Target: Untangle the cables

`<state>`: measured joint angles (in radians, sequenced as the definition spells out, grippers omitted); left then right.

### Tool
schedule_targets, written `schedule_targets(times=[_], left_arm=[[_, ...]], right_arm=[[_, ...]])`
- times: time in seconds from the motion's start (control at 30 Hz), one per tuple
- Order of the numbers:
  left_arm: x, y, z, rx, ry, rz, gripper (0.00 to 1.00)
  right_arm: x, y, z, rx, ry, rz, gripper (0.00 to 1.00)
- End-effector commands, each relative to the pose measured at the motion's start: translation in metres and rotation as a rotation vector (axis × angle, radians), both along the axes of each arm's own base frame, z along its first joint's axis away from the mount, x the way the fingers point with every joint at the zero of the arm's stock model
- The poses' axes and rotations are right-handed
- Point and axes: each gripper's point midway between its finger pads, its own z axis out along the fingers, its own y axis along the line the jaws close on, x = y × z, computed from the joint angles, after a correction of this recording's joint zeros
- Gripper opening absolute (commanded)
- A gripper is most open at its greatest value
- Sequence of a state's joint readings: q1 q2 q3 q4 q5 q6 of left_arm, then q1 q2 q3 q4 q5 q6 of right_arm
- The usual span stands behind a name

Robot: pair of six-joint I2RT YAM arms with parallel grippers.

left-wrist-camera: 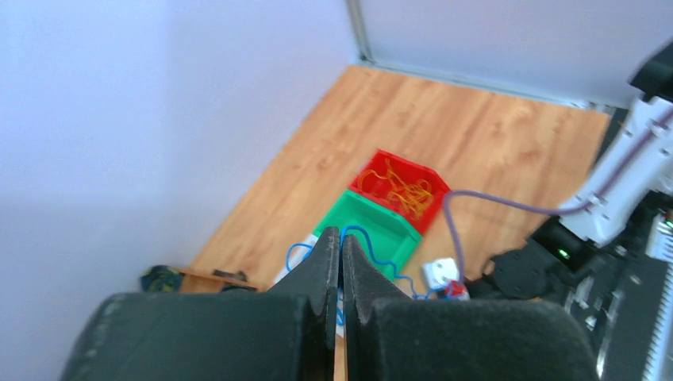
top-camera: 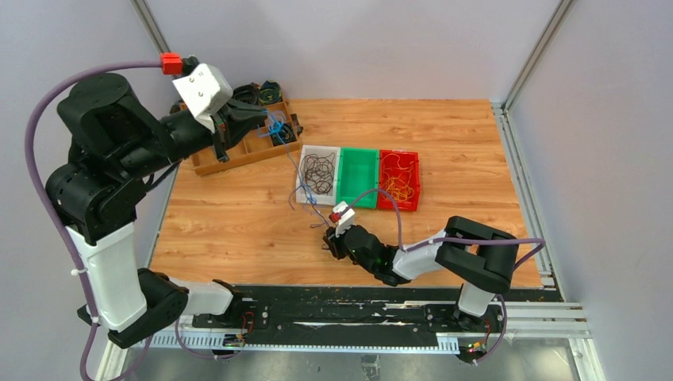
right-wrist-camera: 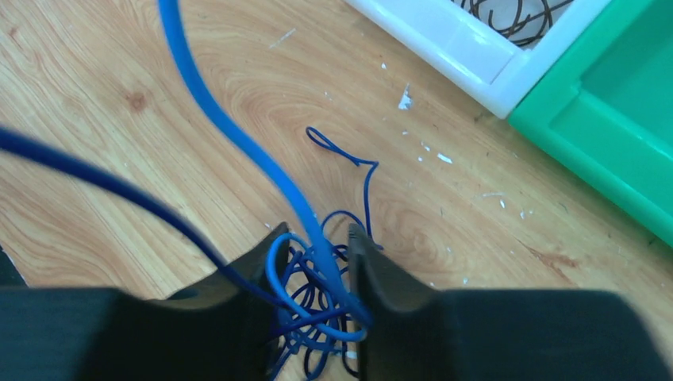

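Observation:
My left gripper (top-camera: 268, 119) (left-wrist-camera: 341, 238) hangs high over the wooden tray, shut on a blue cable (top-camera: 277, 127) (left-wrist-camera: 379, 254). That cable runs down to the table in front of the white bin. There my right gripper (top-camera: 328, 240) (right-wrist-camera: 317, 238) sits low, its fingers drawn in on a small tangle of blue cables (right-wrist-camera: 317, 298), with strands touching both fingers. Slack blue strands rise out of the tangle between the fingers. Black cables (top-camera: 319, 168) lie in the white bin and yellow-orange cables (top-camera: 399, 184) (left-wrist-camera: 401, 190) in the red bin.
The white bin (top-camera: 302, 189), green bin (top-camera: 358, 151) (left-wrist-camera: 361, 208) and red bin (top-camera: 413, 163) stand side by side mid-table. The wooden divided tray (top-camera: 238, 156) with dark coils is at the back left. Walls close in the left, back and right.

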<state>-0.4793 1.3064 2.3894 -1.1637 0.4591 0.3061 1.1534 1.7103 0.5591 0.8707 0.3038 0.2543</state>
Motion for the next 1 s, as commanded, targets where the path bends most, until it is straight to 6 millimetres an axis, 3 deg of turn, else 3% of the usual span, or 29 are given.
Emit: schedule_targets(times=[0.0, 0.1, 0.17, 0.3, 0.5, 0.63, 0.8, 0.87, 0.97], left_arm=[[0.01, 0.021, 0.044, -0.075, -0.164, 0.139, 0.0], [0.014, 0.035, 0.073, -0.128, -0.271, 0.22, 0.0], [0.017, 0.048, 0.093, -0.177, -0.339, 0.293, 0.0], [0.014, 0.08, 0.138, -0.311, -0.508, 0.446, 0.0], [0.02, 0.103, 0.17, -0.393, -0.619, 0.578, 0.01], [0.02, 0.106, 0.18, -0.416, -0.653, 0.595, 0.0], [0.001, 0.135, 0.213, -0.56, -0.763, 0.691, 0.0], [0.005, 0.119, 0.206, -0.508, -0.744, 0.62, 0.0], [0.019, 0.086, 0.177, -0.42, -0.634, 0.487, 0.0]], right_arm=[[0.004, -0.011, -0.001, 0.044, 0.012, -0.056, 0.18], [0.001, -0.02, -0.007, 0.041, 0.027, -0.072, 0.04], [-0.001, -0.028, -0.013, 0.035, 0.04, -0.087, 0.01], [-0.007, -0.043, -0.026, 0.031, 0.07, -0.115, 0.01], [-0.015, -0.061, -0.044, 0.005, 0.109, -0.142, 0.06], [-0.018, -0.07, -0.051, 0.008, 0.126, -0.156, 0.09], [-0.023, -0.078, -0.056, 0.004, 0.14, -0.166, 0.08], [-0.023, -0.078, -0.055, 0.009, 0.141, -0.161, 0.14], [-0.021, -0.068, -0.043, 0.039, 0.128, -0.141, 0.24]])
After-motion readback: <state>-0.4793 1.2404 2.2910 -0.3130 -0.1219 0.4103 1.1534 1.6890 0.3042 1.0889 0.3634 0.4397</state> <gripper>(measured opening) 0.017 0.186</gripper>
